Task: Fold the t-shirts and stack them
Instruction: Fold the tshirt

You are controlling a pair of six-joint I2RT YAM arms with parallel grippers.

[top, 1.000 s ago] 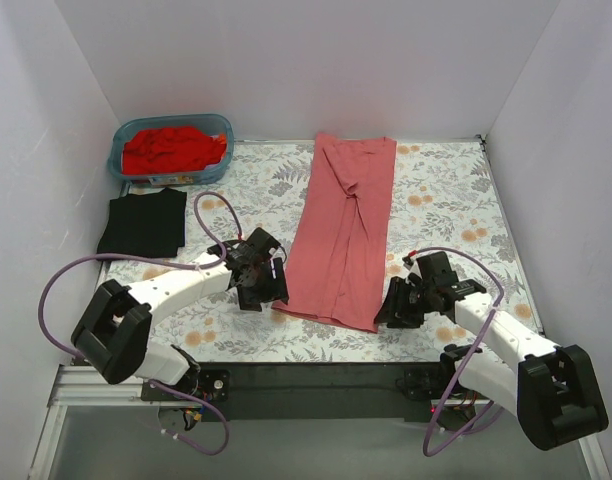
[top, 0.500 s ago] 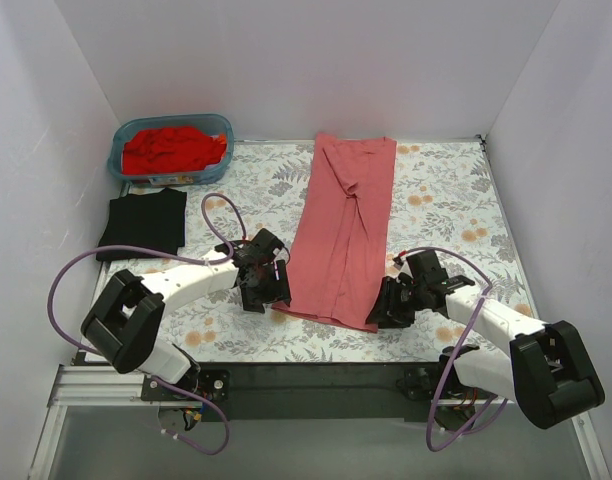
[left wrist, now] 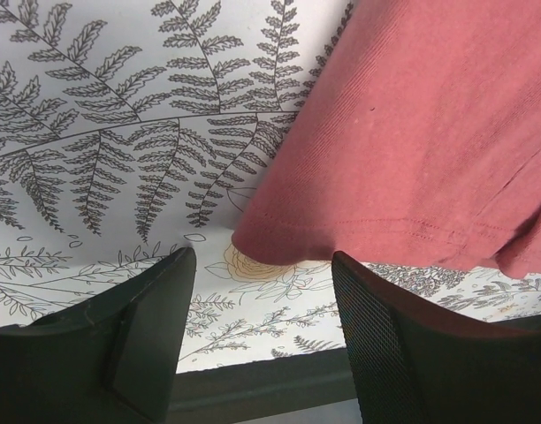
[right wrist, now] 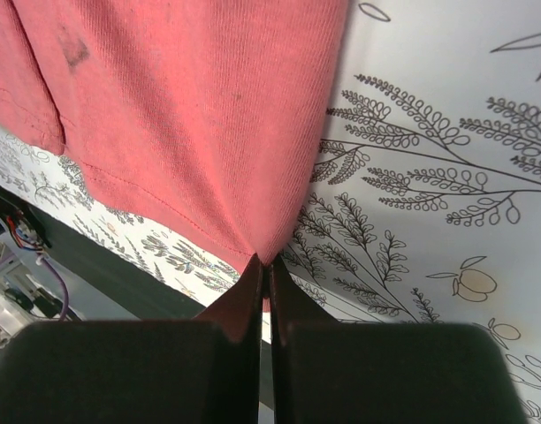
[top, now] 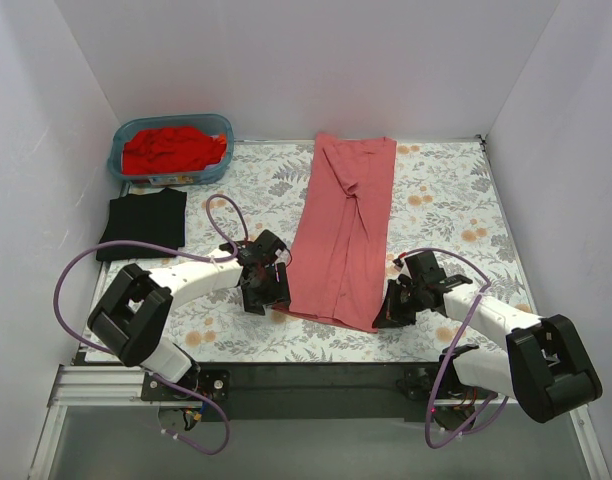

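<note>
A salmon-pink t-shirt (top: 344, 232) lies folded into a long strip down the middle of the floral table cover. My right gripper (top: 385, 316) is shut on the shirt's near right corner (right wrist: 272, 249), the cloth pinched between its fingers. At the near left corner (left wrist: 253, 237), my left gripper (top: 273, 303) stands open, with the corner lying just ahead of the gap between its fingers (left wrist: 138, 318). A black t-shirt (top: 143, 221) lies folded at the left. Red t-shirts (top: 174, 148) fill a bin at the back left.
The blue plastic bin (top: 125, 168) stands in the back left corner by the white walls. The table's near edge is a dark rail (top: 316, 385), close to both grippers. Purple cables (top: 218, 215) loop off each arm.
My right gripper moved left to the shirt's near right corner and shut on it. The left gripper edged down at the near left corner and stayed open.
</note>
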